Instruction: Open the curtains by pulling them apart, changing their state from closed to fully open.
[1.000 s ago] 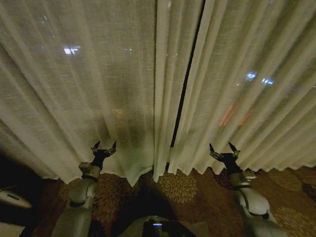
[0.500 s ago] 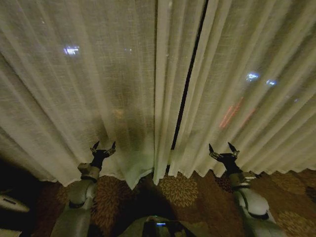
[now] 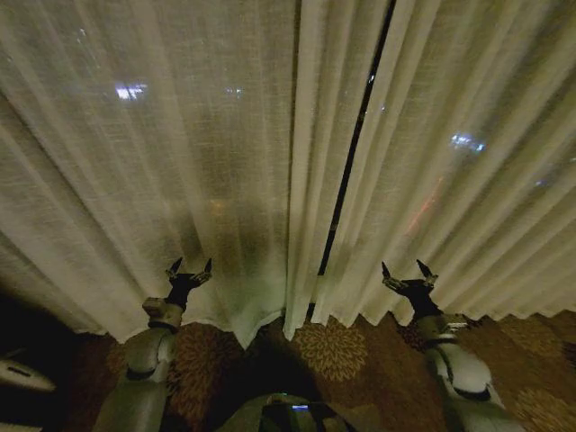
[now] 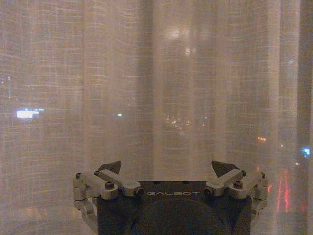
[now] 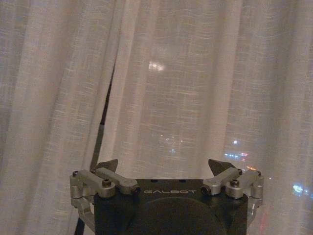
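Your left gripper (image 3: 189, 270) and right gripper (image 3: 409, 274) hover with fingers spread wide, empty, on either side of the dark slit (image 3: 353, 153) where the curtains (image 3: 207, 162) hang almost shut. Approach step, I'd judge: each needs a fold of the sheer cloth to grip. Contact's hard to judge.

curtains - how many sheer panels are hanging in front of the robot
2: the left panel hangs ahead of the left gripper, the right panel ahead of the right gripper, a narrow dark gap between.

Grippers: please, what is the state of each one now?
Left gripper: open, holding nothing, facing the curtains.
Right gripper: open, holding nothing.
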You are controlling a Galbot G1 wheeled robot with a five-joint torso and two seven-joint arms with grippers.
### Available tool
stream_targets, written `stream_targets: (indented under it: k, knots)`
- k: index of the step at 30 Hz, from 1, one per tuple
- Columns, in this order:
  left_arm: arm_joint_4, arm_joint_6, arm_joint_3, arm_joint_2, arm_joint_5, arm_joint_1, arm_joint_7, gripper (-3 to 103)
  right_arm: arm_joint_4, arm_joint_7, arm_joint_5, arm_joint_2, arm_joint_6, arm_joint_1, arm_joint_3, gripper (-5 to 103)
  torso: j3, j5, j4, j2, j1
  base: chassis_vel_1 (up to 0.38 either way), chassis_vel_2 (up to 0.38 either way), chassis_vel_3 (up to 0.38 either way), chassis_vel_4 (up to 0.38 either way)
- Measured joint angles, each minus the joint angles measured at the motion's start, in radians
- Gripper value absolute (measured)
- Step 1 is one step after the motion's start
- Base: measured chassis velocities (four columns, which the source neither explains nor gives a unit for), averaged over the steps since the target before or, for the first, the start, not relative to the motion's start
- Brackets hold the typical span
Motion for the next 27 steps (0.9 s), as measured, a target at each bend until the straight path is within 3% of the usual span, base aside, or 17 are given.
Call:
stream_targets:
  k: [14,20,27]
  knots:
    - [0.001,-0.004,0.005,0.0,0.007,0.004,0.003,100,-0.006,0.0,-0.006,0.001,-0.007,0.005,-0.015,100,0.0,0.0001,0.0,0.0,0.0,0.03,0.069,-0.036,-0.068]
    - [0.001,-0.004,0.002,-0.001,0.007,0.006,0.003,100,-0.008,0.0,0.0,0.0,-0.043,0.023,-0.038,100,0.0,-0.0001,0.0,0.0,0.0,0.023,0.037,-0.024,-0.042]
    - [0.008,-0.008,0.0,-0.002,0.005,0.014,0.003,100,-0.059,0.029,0.107,-0.023,-0.106,0.093,-0.08,100,0.0,0.0003,-0.0001,0.0,0.0,0.0,0.0,0.0,0.0]
